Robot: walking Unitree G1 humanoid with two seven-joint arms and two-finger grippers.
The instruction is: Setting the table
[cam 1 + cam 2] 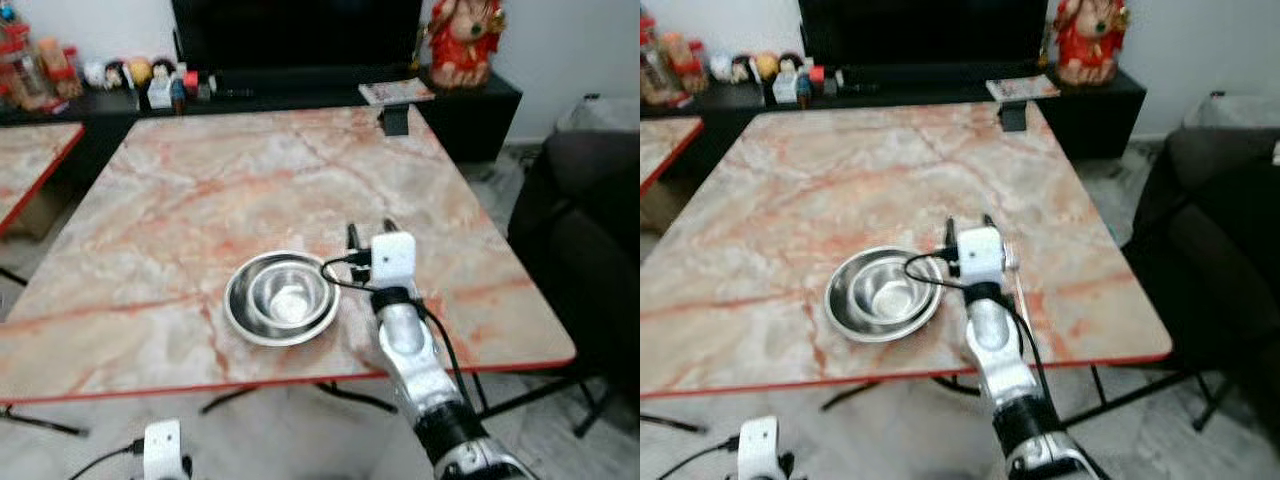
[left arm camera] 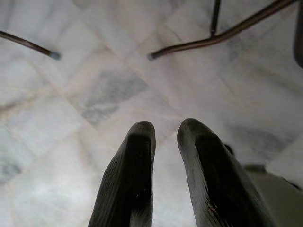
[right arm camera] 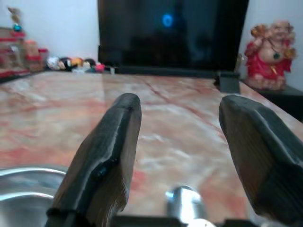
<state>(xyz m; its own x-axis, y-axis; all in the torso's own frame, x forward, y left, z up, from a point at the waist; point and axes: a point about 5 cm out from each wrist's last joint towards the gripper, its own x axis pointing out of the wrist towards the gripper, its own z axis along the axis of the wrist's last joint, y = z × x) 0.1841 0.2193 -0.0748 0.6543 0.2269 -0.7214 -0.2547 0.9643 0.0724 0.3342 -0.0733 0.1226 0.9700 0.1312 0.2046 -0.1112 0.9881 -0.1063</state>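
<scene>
On the marble table (image 1: 200, 190), the right gripper (image 3: 182, 156) hovers, fingers spread, steel bowl (image 1: 282, 297) just beside; no readable labels.

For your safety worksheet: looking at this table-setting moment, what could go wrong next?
1. The steel bowl sits near the table's front edge; a nudge from the open right gripper beside it might push it off.
2. A small metal object lies under the fingers; it could be knocked away.
</scene>
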